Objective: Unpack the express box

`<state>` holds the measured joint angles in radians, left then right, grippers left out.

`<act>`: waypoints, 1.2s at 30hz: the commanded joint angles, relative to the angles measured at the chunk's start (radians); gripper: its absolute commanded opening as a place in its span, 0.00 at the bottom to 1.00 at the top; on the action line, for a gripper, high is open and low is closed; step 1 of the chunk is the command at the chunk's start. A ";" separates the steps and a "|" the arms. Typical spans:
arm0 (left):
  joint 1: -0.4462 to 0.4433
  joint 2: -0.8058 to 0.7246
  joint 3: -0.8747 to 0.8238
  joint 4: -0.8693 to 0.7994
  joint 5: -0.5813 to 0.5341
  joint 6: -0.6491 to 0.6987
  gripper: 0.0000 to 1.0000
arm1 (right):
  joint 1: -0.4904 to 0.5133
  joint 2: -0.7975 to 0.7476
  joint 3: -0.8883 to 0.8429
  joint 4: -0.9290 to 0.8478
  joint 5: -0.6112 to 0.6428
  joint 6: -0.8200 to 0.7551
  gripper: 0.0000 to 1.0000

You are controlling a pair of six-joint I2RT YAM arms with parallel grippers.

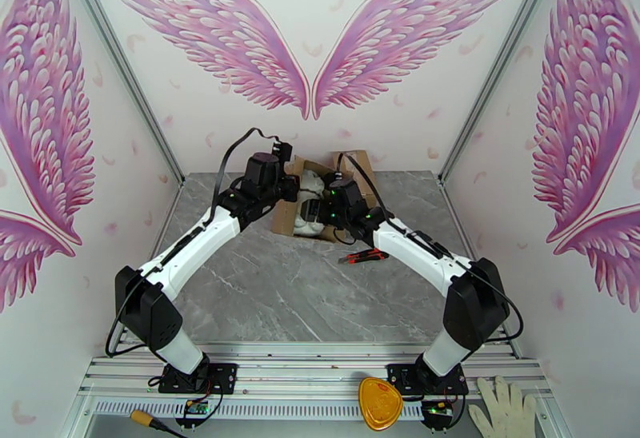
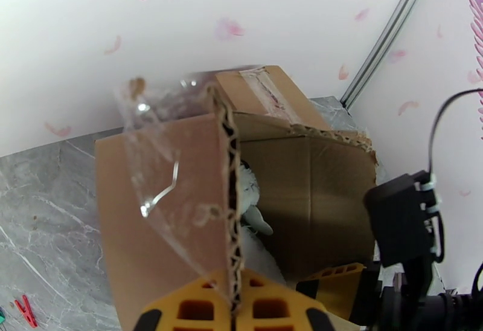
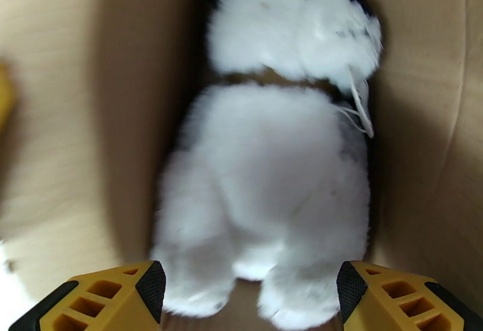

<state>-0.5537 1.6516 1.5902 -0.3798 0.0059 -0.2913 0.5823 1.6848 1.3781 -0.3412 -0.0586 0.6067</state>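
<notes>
On the left, a risk of slipping or tearing: left end effector [image 2: 234, 309] pinched tight on the corrugated edge of the upright flap [image 2: 175, 223], loose clear tape [image 2: 151, 157] hanging off it. Could lose that thin edge and let the flap fall back across the opening. In the middle, express box [image 1: 282, 220] at the far side of the desk [image 1: 264, 296], probably light enough to be dragged or lifted along with its contents. Inside it, white plush toy [image 3: 271, 181] lying lengthwise between the walls; right end effector [image 3: 250, 290] spread wide just over its lower end, holding nothing. Could nip only fur, or catch a finger on the right-hand wall. Round about: red-and-black tool [image 1: 364, 256] just right of the box, orange piece [image 1: 380, 404] and white glove [image 1: 504, 409] by the near rail, none barring the way up and out
</notes>
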 commanded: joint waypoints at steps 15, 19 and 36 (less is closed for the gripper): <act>-0.026 -0.029 0.002 0.122 0.075 0.023 0.00 | -0.021 0.103 0.031 -0.009 0.079 0.094 0.60; -0.026 -0.029 0.004 0.120 0.072 0.029 0.00 | -0.021 0.107 0.034 -0.069 0.148 0.083 0.58; -0.026 -0.010 0.018 0.125 0.089 0.017 0.00 | 0.017 0.170 0.068 -0.168 0.283 -0.015 0.70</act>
<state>-0.5713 1.6688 1.5879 -0.3546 0.0521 -0.2695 0.5861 1.8225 1.4334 -0.4072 0.1295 0.6380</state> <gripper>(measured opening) 0.068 0.670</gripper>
